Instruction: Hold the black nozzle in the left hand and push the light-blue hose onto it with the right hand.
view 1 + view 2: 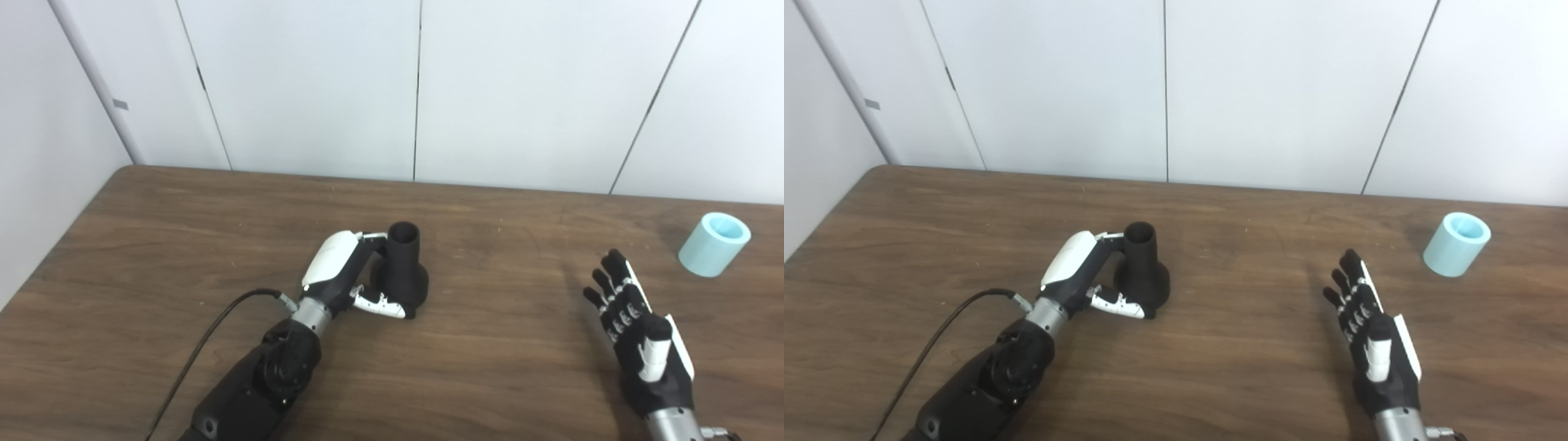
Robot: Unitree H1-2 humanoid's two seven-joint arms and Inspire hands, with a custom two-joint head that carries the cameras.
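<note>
The black nozzle (404,269) stands upright on the wooden table (184,245), narrow open neck up and flared base down. My left hand (343,269) is wrapped around it from the left: the fingers reach behind the neck and the thumb lies along the front of the base. The light-blue hose (714,244), a short thick tube, stands upright near the table's far right with its open end facing up. My right hand (640,337) hovers open, fingers straight and spread, at the front right, well short of the hose.
A black cable (202,343) runs from the left wrist toward the front edge. White wall panels (416,92) stand right behind the table's far edge. Bare wood lies between the nozzle and the right hand.
</note>
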